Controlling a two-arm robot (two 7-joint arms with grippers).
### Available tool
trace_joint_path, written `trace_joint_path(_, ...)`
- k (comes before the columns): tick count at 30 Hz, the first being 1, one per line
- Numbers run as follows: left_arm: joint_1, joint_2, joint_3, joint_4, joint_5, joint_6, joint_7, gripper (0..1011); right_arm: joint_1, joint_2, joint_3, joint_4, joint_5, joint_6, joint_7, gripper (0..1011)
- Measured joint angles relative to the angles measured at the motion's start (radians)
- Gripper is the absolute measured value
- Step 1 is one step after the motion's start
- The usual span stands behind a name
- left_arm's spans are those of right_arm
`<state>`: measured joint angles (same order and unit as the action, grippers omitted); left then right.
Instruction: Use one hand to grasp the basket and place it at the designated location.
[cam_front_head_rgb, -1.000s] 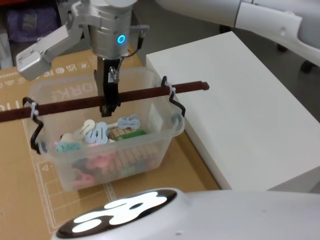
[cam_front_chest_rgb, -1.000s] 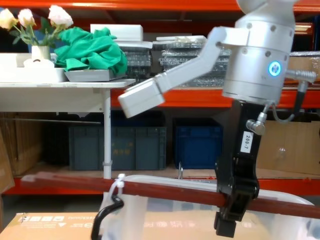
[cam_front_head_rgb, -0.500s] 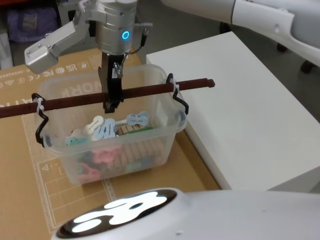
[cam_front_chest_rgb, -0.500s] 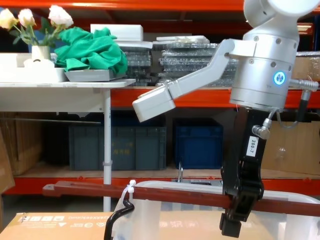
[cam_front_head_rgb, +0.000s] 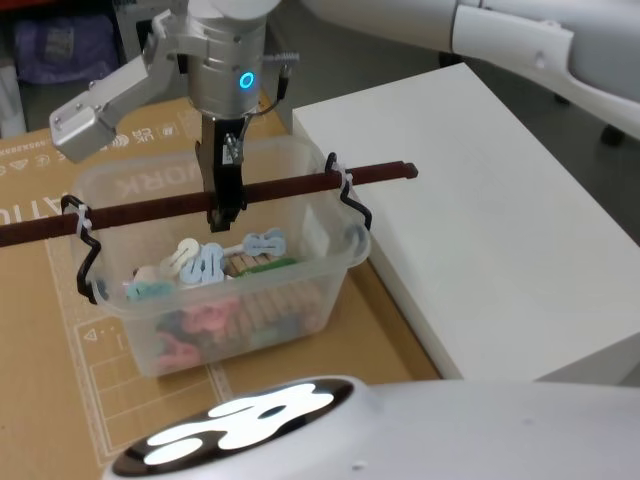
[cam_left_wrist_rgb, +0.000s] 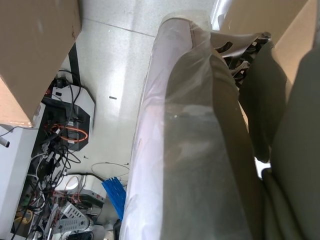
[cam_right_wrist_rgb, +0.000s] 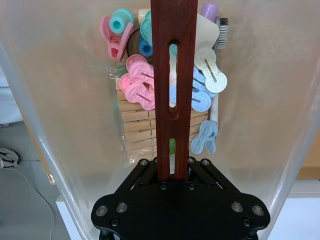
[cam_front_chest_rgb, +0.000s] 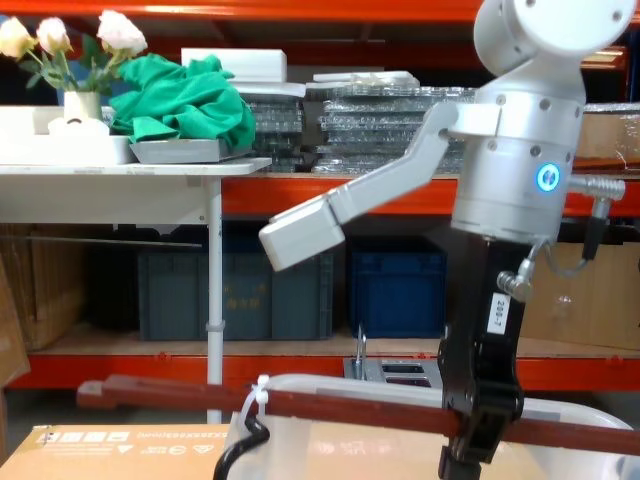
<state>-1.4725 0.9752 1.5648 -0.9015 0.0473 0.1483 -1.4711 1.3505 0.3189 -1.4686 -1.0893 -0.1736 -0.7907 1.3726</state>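
The right gripper (cam_front_head_rgb: 218, 215) is clamped on the handle bar (cam_front_head_rgb: 290, 187) of the basket (cam_front_head_rgb: 335, 262): grasp done. The basket sits, or perhaps hangs just clear, over the cardboard (cam_front_head_rgb: 40, 330), beside the white platform (cam_front_head_rgb: 480, 200); placement not yet done.

Warehouse/stockrm: orange racking (cam_front_chest_rgb: 300, 365) w/ blue crates (cam_front_chest_rgb: 395, 290), cardboard boxes (cam_front_chest_rgb: 570, 300).

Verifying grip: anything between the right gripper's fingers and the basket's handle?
Nothing. In the right wrist view the right gripper closes straight onto the handle, with no gap; clothes pegs lie beneath it, inside the basket.
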Motion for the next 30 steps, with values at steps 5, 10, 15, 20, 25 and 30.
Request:
trace_joint_path(5, 0.000, 0.000, 0.000, 0.000, 0.000, 0.000, 0.000, 0, -0.007, -0.013, -0.014, 0.022, -0.002, 0.000, -0.010, 98)
trace_joint_path(10, 0.000, 0.000, 0.000, 0.000, 0.000, 0.000, 0.000, 0, -0.014, -0.025, -0.030, 0.039, -0.005, 0.002, -0.025, 98)
trace_joint_path(15, 0.000, 0.000, 0.000, 0.000, 0.000, 0.000, 0.000, 0, -0.018, -0.032, -0.043, 0.048, -0.011, 0.004, -0.038, 97)
trace_joint_path(20, 0.000, 0.000, 0.000, 0.000, 0.000, 0.000, 0.000, 0, -0.019, -0.035, -0.053, 0.052, -0.012, 0.006, -0.046, 97)
trace_joint_path(25, 0.000, 0.000, 0.000, 0.000, 0.000, 0.000, 0.000, 0, -0.017, -0.041, -0.068, 0.054, -0.019, 0.016, -0.048, 97)
trace_joint_path(30, 0.000, 0.000, 0.000, 0.000, 0.000, 0.000, 0.000, 0, -0.018, -0.041, -0.067, 0.054, -0.018, 0.016, -0.048, 97)
